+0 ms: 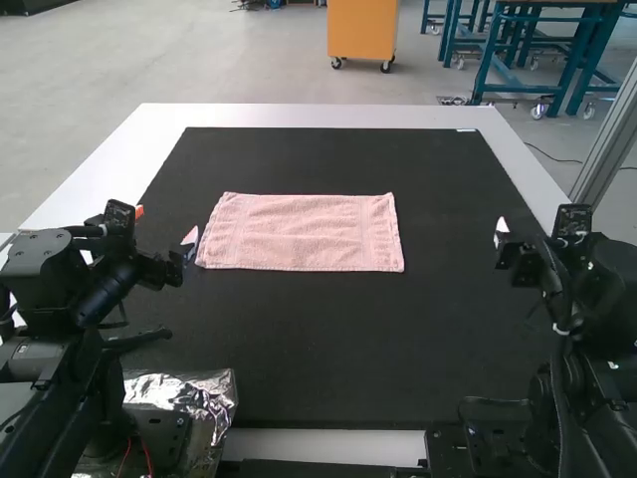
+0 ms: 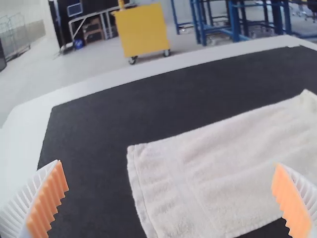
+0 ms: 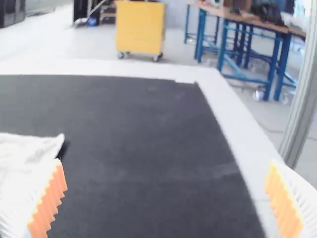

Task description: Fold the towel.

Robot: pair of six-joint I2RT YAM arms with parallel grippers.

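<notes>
Towel (image 1: 304, 233) lies flat as a pink rectangle on the black mat (image 1: 328, 349) covering most of the white surface (image 1: 309, 117), toward its far side, long edges running left to right. The left arm's claw (image 1: 165, 227) is spread just beside the left end, gripping nothing, while the right arm's claw (image 1: 510, 239) is spread and empty, well apart from the right end.
</notes>
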